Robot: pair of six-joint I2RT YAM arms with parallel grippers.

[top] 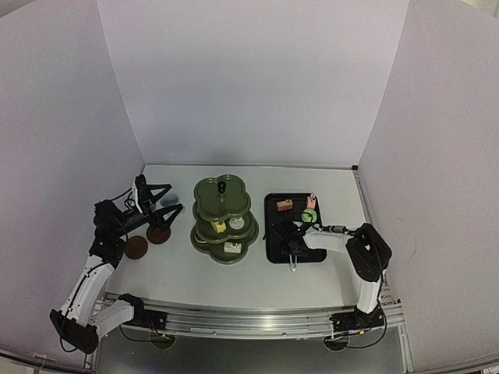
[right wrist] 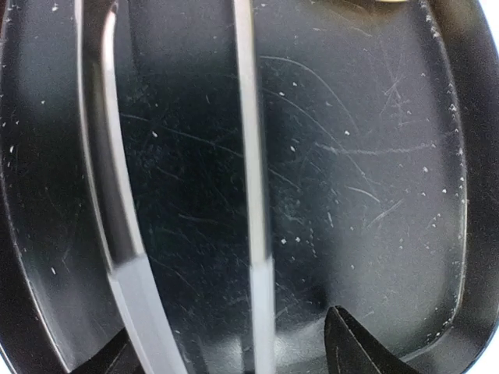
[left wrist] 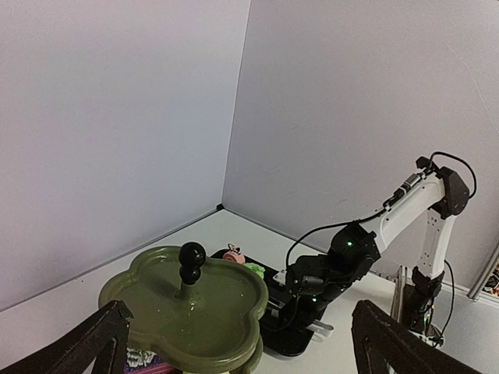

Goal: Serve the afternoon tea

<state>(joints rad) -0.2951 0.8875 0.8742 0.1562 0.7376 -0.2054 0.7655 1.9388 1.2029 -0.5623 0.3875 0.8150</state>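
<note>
The olive-green three-tier stand [top: 222, 218] is mid-table, with small cakes [top: 232, 248] on its lower tiers. Its bare top tier [left wrist: 210, 327] and black knob [left wrist: 191, 257] show at the lower left of the left wrist view. A pink cake [top: 312, 199], a green doughnut [top: 309, 216] and a brown cake [top: 284, 206] lie on the black tray [top: 273, 251]. Two brown coasters [top: 158, 234] [top: 136, 247] lie left of the stand. My left gripper [top: 162, 201] hovers open above them, beside a small bluish cup [top: 168, 200]. My right gripper [right wrist: 238, 362] is low over the tray, open, with the metal tongs [right wrist: 253, 195] lying between its fingers.
White walls close in the table on three sides. The tongs' handle [top: 294, 263] reaches the tray's near edge. The right arm [left wrist: 405, 210] stretches from the near right corner across to the tray.
</note>
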